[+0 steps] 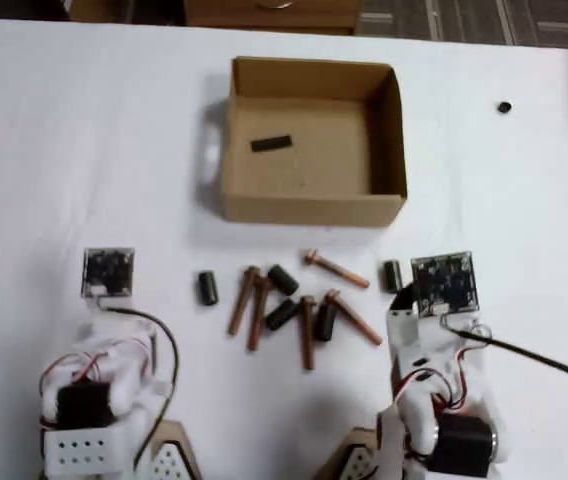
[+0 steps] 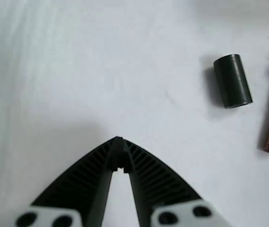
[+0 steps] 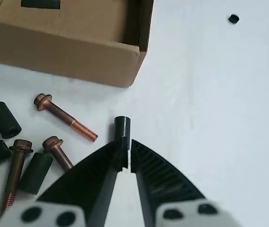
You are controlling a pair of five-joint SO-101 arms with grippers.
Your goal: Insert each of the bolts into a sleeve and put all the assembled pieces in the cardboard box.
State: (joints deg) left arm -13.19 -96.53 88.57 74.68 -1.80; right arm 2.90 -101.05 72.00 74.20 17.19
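On the white table [image 1: 54, 150], most bolts [image 1: 242, 300] lie lengthwise toward the cardboard box [image 1: 309, 208], sleeves [image 1: 207, 288] among them; left gripper [image 2: 119, 151] and right gripper [image 3: 125, 150] are both closed, empty.

The bolts [image 3: 66, 117] are copper-toned metal with a dull sheen, smooth along the shank and rough with thread at the tip. The sleeves [image 2: 233, 81] look like smooth, matt black plastic. The cardboard box [image 1: 309, 208] is plain brown and matt. The table [image 1: 84, 150] has a white, matt covering. The left gripper [image 2: 119, 144] and right gripper [image 3: 126, 150] are ribbed black plastic on white plastic mounts [image 2: 177, 215].
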